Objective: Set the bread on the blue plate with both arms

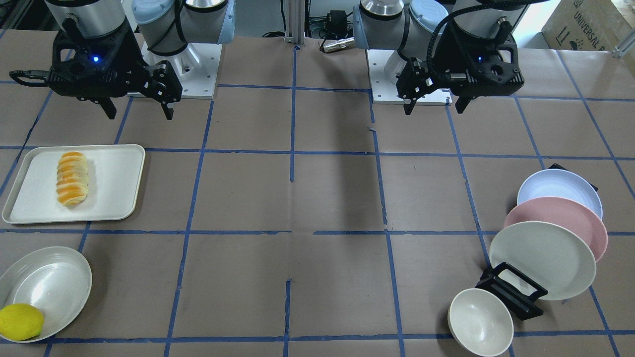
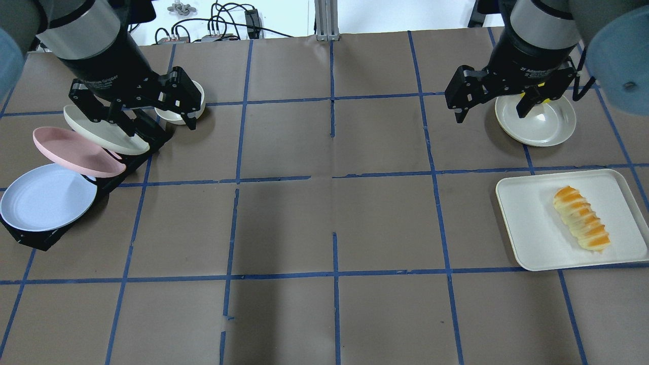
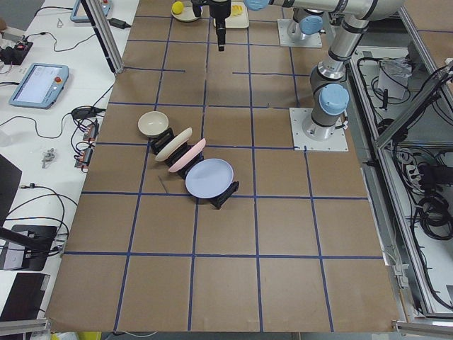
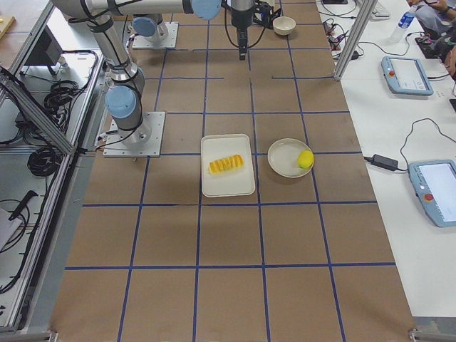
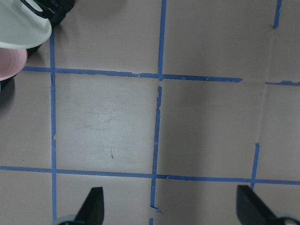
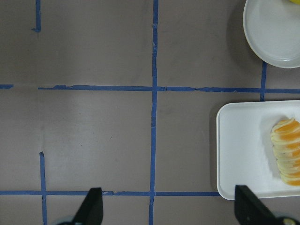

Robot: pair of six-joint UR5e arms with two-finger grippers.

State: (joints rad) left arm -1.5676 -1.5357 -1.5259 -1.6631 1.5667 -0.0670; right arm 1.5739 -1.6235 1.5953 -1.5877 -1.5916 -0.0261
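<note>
striped orange-and-cream ridged bread [image 2: 581, 218], flat on white tray [image 2: 522, 223], robot's right side. pale blue plate [image 2: 46, 204], empty, tilted in black rack [image 2: 35, 238], end slot nearest robot, beside pink plate [image 2: 76, 152]. left gripper [image 2: 161, 126] and right gripper [image 2: 489, 116] above table, spread wide, empty.

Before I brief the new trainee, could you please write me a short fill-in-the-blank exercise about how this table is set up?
1. The bread lies on a white rectangular ____.
2. In the black rack, the blue plate stands right beside the ____ plate.
3. The shallow dish holds a yellow ____.
4. The left gripper and the right gripper hold nothing, and the jaws of both are ____.

Missing words: tray; pink; lemon; open.
</note>
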